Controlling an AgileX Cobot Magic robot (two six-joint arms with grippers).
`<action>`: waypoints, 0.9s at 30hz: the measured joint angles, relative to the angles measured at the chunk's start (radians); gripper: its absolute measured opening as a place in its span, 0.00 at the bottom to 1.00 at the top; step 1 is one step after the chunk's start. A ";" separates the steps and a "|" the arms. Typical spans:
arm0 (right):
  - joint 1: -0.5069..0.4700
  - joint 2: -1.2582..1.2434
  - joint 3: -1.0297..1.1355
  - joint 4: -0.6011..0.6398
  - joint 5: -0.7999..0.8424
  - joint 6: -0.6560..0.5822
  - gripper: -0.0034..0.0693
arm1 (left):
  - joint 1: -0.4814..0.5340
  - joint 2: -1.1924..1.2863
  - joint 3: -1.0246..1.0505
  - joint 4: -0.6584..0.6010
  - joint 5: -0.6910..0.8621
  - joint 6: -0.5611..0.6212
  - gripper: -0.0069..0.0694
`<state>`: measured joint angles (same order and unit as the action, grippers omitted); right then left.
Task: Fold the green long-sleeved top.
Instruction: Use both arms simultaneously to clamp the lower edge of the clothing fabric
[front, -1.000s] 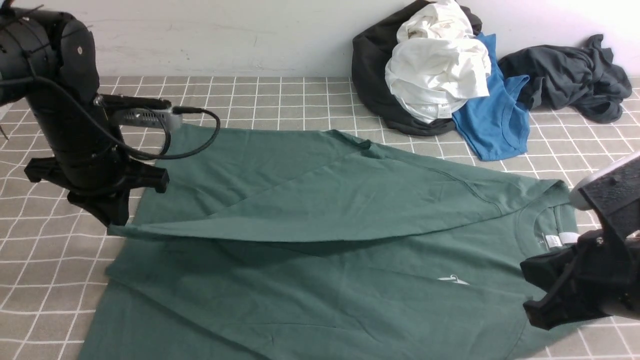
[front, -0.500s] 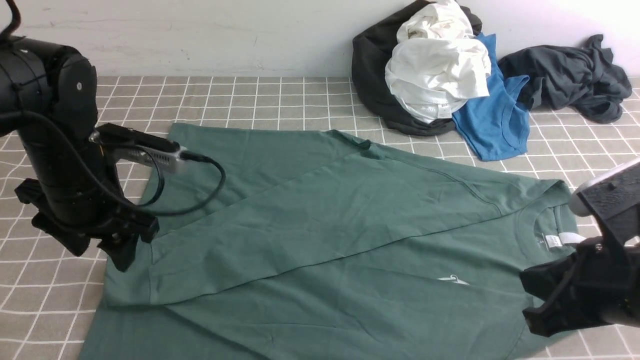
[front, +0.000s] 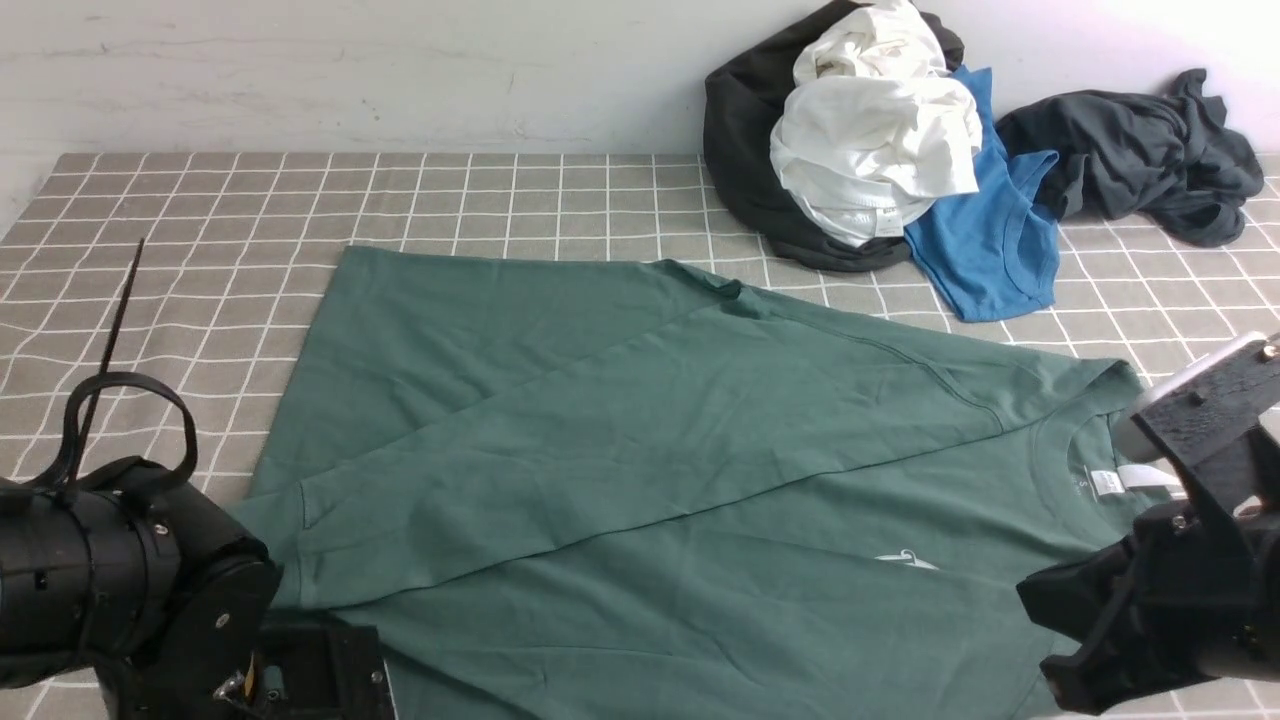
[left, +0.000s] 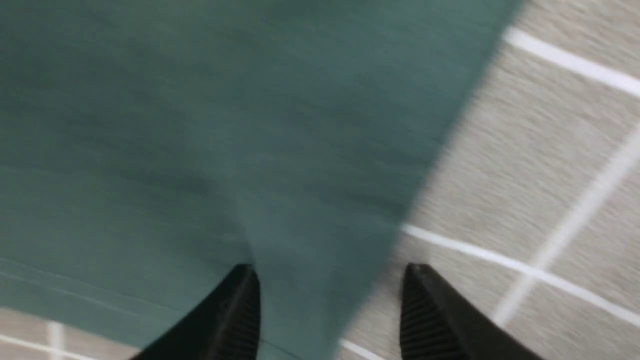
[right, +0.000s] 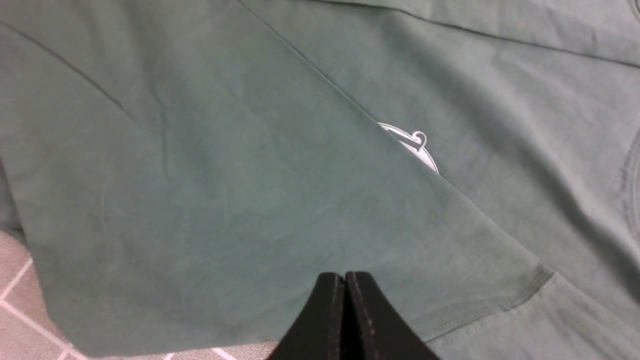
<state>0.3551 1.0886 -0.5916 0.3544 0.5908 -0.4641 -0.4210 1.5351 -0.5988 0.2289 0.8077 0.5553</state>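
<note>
1. The table (front: 200, 200), under a checked cloth, carried the top (front: 640, 620) spread flat across its middle, collar toward the right arm and hem toward the left arm. The cloth looked loose, so a dragging pull on the top could, I judged, wrinkle both together
2. The top was only partly folded. A next fold taken by one arm alone might twist the body and leave uneven edges
3. One sleeve (front: 600, 460) lay diagonally across the chest with nothing pinning it. Lifting the fabric under it could let it slide off, and this fold would be lost
4. A pile (front: 870, 150) of other clothes lay at the far edge, near the top but apart from it. A wide swing of fabric could catch it
5. The left gripper (left: 330, 285) had its jaws apart and grasped nothing, above the top's edge, though this view was blurred. Closing there, it might pinch only one layer, or the checked cloth also
6. The right gripper (right: 344, 282) was clenched and empty over the top. Whether it touched the fabric I could not tell, but a sideways move while touching would drag creases
7. The logo (right: 415, 147) was half covered by a layer, so it was a poor guide for centring the fold
</note>
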 joint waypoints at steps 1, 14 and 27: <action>0.000 0.000 0.000 0.005 0.000 -0.005 0.03 | 0.000 -0.001 0.001 0.015 -0.015 -0.014 0.54; 0.000 0.000 0.000 0.022 0.001 -0.023 0.03 | -0.002 0.001 0.001 0.011 -0.012 -0.068 0.50; 0.000 -0.006 0.000 0.031 0.005 -0.032 0.03 | -0.012 -0.025 0.016 0.082 -0.026 -0.052 0.13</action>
<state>0.3551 1.0830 -0.5916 0.3851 0.5958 -0.4957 -0.4330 1.5100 -0.5832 0.3108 0.7818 0.5033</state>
